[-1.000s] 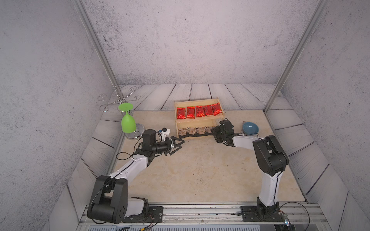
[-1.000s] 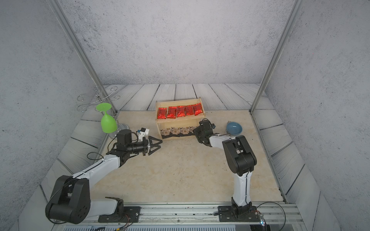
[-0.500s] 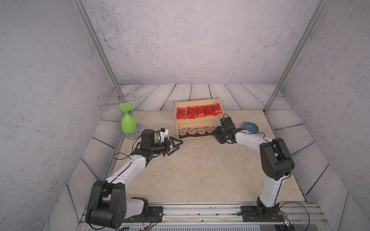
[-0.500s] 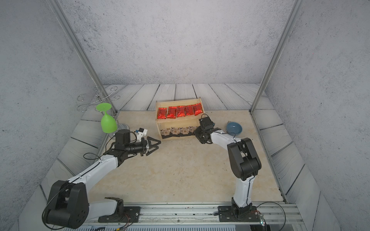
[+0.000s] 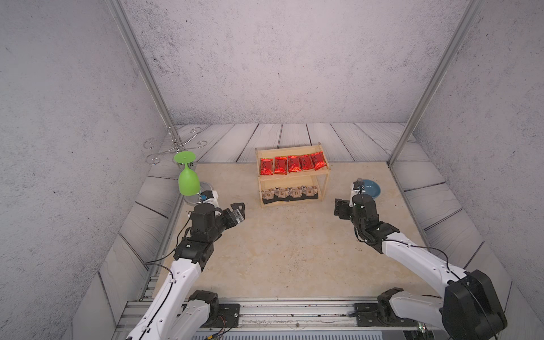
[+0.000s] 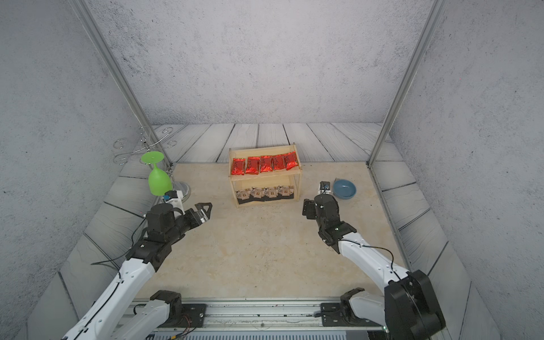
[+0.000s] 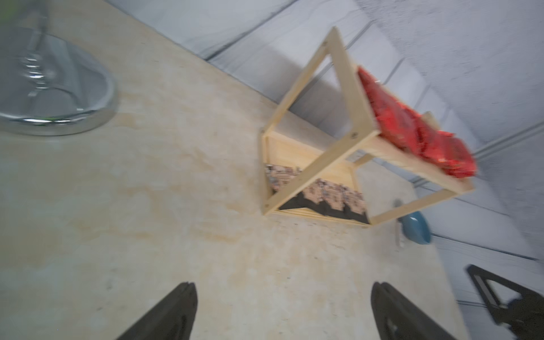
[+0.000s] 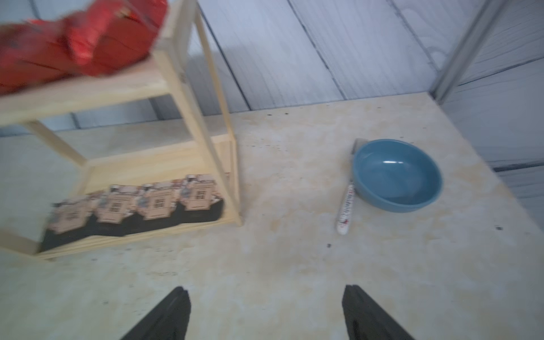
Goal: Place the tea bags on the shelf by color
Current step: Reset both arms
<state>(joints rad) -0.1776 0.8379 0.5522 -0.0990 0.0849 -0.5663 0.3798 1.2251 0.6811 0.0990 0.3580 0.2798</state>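
The light wooden shelf (image 5: 326, 185) (image 6: 265, 177) stands at the back middle of the table. Several red tea bags (image 5: 293, 164) (image 6: 265, 164) lie in a row on its upper tier. Several black tea bags with tan labels (image 5: 290, 192) (image 6: 265, 192) line the lower tier. My left gripper (image 5: 238, 210) (image 7: 282, 285) hovers left of the shelf, open and empty. To the right of the shelf my right gripper (image 5: 340, 207) (image 8: 265, 290) is open and empty too. Both wrist views show the shelf (image 7: 347, 85) (image 8: 173, 76), the red bags (image 7: 412, 129) (image 8: 88, 50) and the black bags (image 7: 332, 197) (image 8: 153, 203) ahead of the jaws.
A blue bowl (image 5: 369, 188) (image 8: 397, 176) sits right of the shelf, with a white-handled utensil (image 8: 346, 206) beside it. A green glass (image 5: 187, 179) hangs upside down on a chrome stand (image 7: 59, 97) at the left edge.
Both arms have pulled back from the shelf toward the front of the table. The right gripper left the lower tier. Both grippers have opened wider.
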